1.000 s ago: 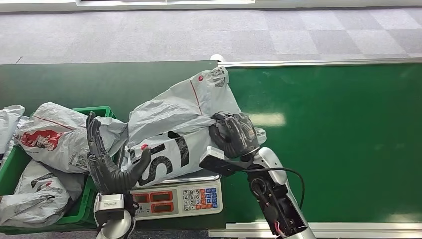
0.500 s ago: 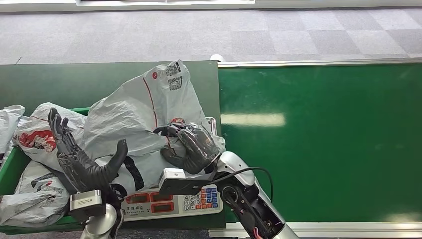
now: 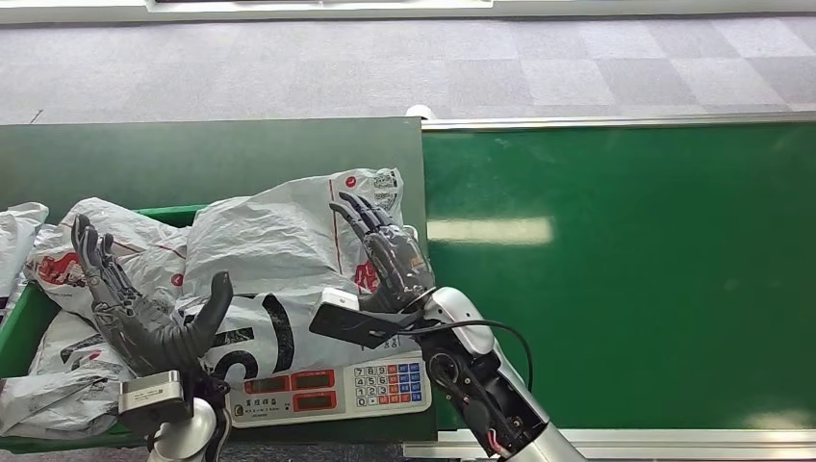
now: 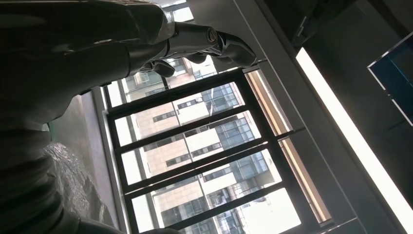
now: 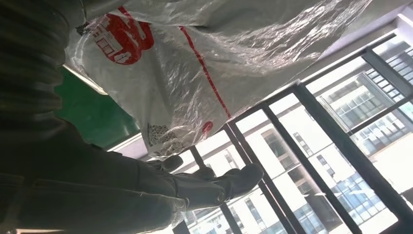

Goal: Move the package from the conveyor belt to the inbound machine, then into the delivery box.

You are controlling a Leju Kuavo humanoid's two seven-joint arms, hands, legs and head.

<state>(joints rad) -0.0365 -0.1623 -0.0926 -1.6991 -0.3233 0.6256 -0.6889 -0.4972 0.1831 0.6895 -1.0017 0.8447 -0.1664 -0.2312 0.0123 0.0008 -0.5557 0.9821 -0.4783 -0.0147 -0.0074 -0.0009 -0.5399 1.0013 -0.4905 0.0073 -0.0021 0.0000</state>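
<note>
I judge the weighing step to be the one in hand: the package (image 3: 289,260) lies across the inbound machine (image 3: 332,383), a flat scale with a red display and a coloured keypad, its far end hanging towards the green delivery box (image 3: 19,332). My right robot hand (image 3: 385,260) has its fingers spread and holds nothing, resting against the bag's near edge by the red printing. My left robot hand (image 3: 144,308) is spread too, palm up, just beside the bag's black lettering and over the box.

The package is a slack grey plastic mailer, crinkled and glossy, with no fixed shape, so it will sag and slide. The box already holds similar grey bags (image 3: 67,375).

Next I would need both hands to close on a bunched fold and carry it leftwards into the box.

The conveyor belt (image 3: 625,260) is smooth matt green.
</note>
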